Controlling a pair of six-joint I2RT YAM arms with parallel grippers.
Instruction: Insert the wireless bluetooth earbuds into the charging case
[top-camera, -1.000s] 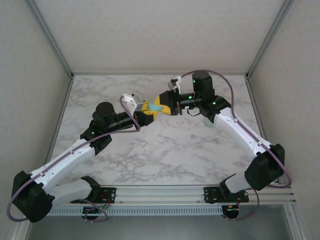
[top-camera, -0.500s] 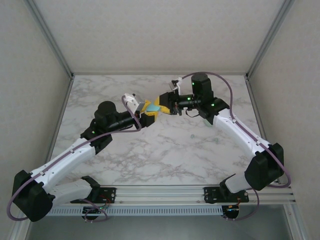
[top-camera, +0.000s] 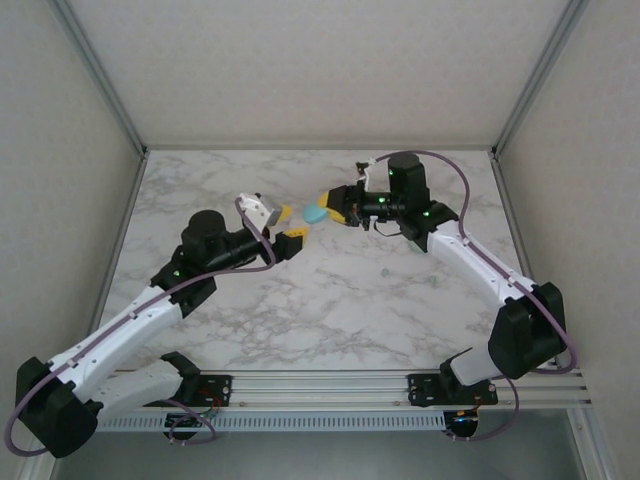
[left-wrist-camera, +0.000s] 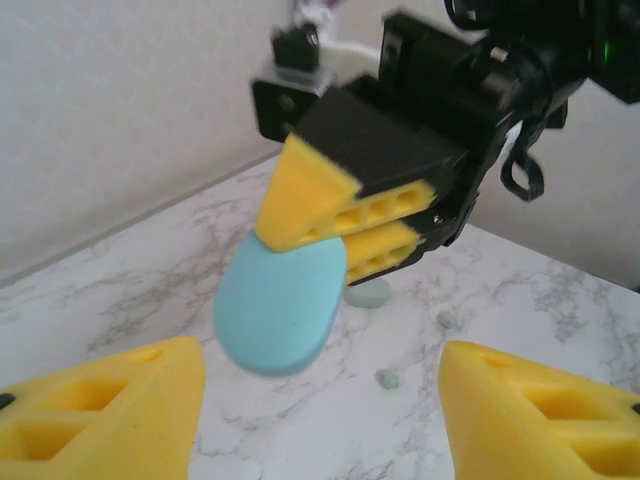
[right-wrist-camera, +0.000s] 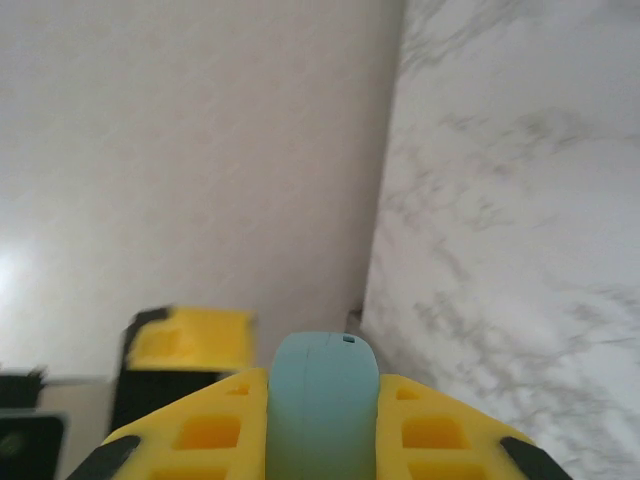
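nearest, the left gripper (top-camera: 290, 225) hangs over the marble table (top-camera: 330, 310), left of centre. its two yellow fingers (left-wrist-camera: 100, 410) stand wide apart with nothing between them, so it is open and holds nothing. from the left wrist, two tiny teal buds (left-wrist-camera: 387, 378) lie loose on the table a little past those fingers, and near them a slightly larger pale green rounded piece (left-wrist-camera: 368, 293) lies flat under the other arm's tool.

just beyond the left fingertips, and not touching them, the turquoise case (top-camera: 316, 213) is up in the air above the table. the right gripper (top-camera: 328, 208) reaches in from the right and is clamped on it. its yellow fingers (left-wrist-camera: 330, 215) pinch the near end of the case (left-wrist-camera: 280, 305), and the free rounded end points down and towards the left gripper. from the right wrist, the case (right-wrist-camera: 322, 385) sits squarely between the two yellow pads (right-wrist-camera: 440, 430). i cannot tell whether the lid is open.
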